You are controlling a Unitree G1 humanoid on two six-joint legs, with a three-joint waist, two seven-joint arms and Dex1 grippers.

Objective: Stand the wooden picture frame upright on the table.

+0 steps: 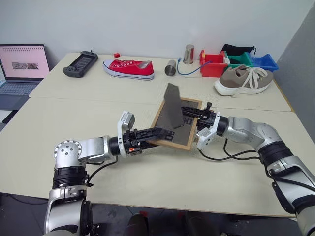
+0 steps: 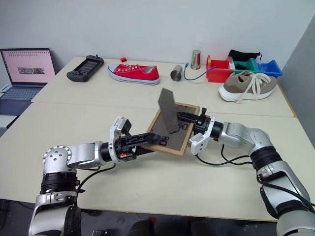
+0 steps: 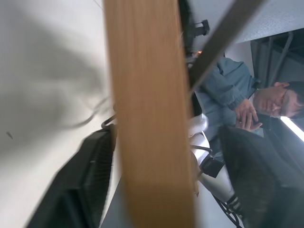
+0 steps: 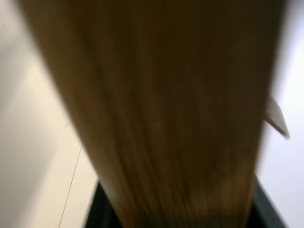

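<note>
So the wooden picture frame (image 1: 175,124) is up off the worktop (image 1: 74,118), face down and tilted, with its dark back showing and the easel flap (image 1: 173,105) sticking up and swung open. It hangs between the two arms near the middle of the near table.

The left gripper (image 1: 160,132) reaches in at the near-left edge with its fingers spread on either side of the wood; in the left wrist view there's a clear gap, so I'd say apart, not pinching. The right gripper (image 1: 194,114) comes in from the far-right side with its fingers closed onto the right edge, and looks to be carrying the frame.

Handling-wise: it looks light and stiff, smooth wood, so it could slip or pivot in a one-sided pinch. The flap is the flimsy bit, so I wouldn't grab it. Best hold is the rails, on opposite sides.

The head views give the whole layout, including the flap. The left wrist view shows a person (image 3: 247,102) seated beyond the worktop, and how loosely those fingers straddle the rail. The right wrist view just has blurry wood up close.
</note>
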